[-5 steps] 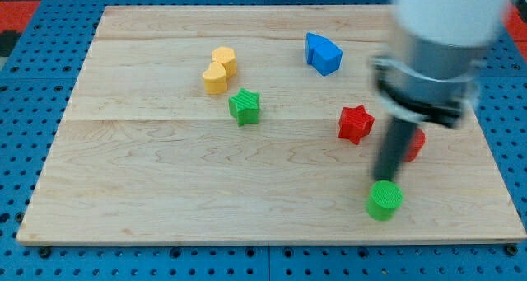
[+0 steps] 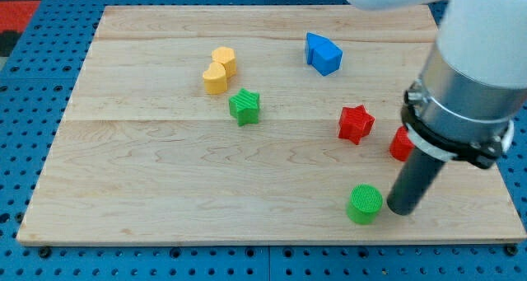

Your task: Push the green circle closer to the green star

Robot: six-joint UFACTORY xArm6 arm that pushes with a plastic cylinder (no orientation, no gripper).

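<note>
The green circle [image 2: 364, 203] lies near the board's bottom edge, right of centre. The green star [image 2: 244, 106] sits far off to the upper left of it, left of the board's middle. My tip [image 2: 402, 209] rests on the board just to the right of the green circle, close to it or touching its side. The dark rod rises from there to the grey arm body at the view's right.
A red star [image 2: 355, 123] sits above the green circle. A red block [image 2: 400, 144] is partly hidden behind the rod. A blue block [image 2: 323, 53] lies near the top. Two yellow blocks [image 2: 219, 69] sit just above and left of the green star.
My tip moved from above the green circle to its right side. The green circle shifted a little to the left and down. The arm body moved right and lower.
</note>
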